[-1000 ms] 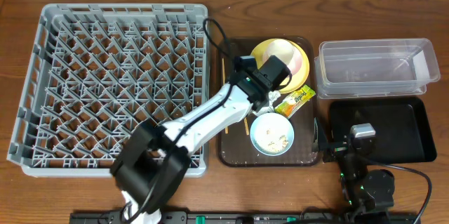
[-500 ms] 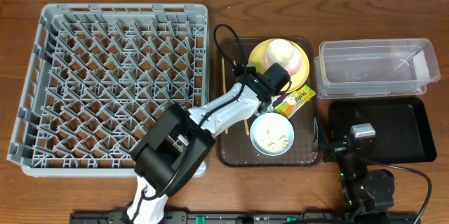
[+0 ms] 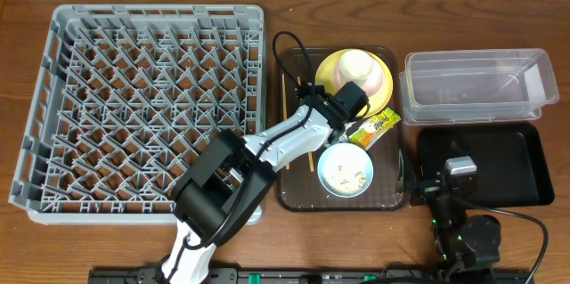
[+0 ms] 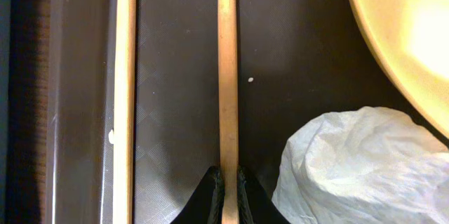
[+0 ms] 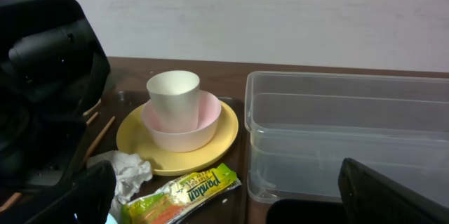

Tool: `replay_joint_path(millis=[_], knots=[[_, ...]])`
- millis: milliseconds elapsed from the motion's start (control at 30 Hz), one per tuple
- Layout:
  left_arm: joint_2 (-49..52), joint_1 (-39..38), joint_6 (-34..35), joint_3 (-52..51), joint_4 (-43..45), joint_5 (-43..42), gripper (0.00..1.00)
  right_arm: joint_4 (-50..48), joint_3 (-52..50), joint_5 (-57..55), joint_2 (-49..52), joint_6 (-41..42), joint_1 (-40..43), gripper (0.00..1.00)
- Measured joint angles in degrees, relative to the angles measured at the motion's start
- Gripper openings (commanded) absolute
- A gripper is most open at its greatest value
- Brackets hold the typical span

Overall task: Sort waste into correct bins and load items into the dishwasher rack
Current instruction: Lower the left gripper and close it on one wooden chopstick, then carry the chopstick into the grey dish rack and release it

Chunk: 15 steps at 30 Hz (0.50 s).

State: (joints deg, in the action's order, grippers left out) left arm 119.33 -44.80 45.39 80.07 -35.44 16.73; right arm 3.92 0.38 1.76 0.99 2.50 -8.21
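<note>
My left gripper (image 4: 228, 192) is shut on one wooden chopstick (image 4: 227, 76) lying on the dark brown tray; the second chopstick (image 4: 125, 97) lies parallel to its left. The crumpled napkin (image 4: 358, 161) is just right of the jaws, below the yellow plate (image 4: 407, 34). Overhead, the left gripper (image 3: 338, 110) sits by the plate (image 3: 383, 97), which carries a pink bowl (image 5: 182, 126) with a small cup (image 5: 173, 90) in it. The snack packet (image 3: 372, 128) and the light blue bowl (image 3: 345, 170) holding rice scraps lie nearby. My right gripper (image 5: 224, 206) is open and empty.
The grey dishwasher rack (image 3: 53, 97) fills the left of the table. The clear tub (image 3: 476, 84) stands at the right, with the black tray (image 3: 517, 164) in front of it. The brown serving tray (image 3: 294, 190) lies between. The right arm (image 3: 459, 177) rests low at the front right.
The left arm's elbow has swung right toward the tray, and its gripper has settled slightly lower beside the plate. The right arm has not moved.
</note>
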Motion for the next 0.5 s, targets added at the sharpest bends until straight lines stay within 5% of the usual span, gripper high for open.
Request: replay_joint_path(millis=[300,500], knots=[[-1.0,0.4,-3.9,-0.2,-0.2,0.0,0.06,0.0,0.0,0.0,0.0,0.0,0.0,0.99],[-11.8,1.7,-7.0,-1.0,-2.7,0.0,0.06,0.0,0.0,0.0,0.0,0.0,0.0,0.99]])
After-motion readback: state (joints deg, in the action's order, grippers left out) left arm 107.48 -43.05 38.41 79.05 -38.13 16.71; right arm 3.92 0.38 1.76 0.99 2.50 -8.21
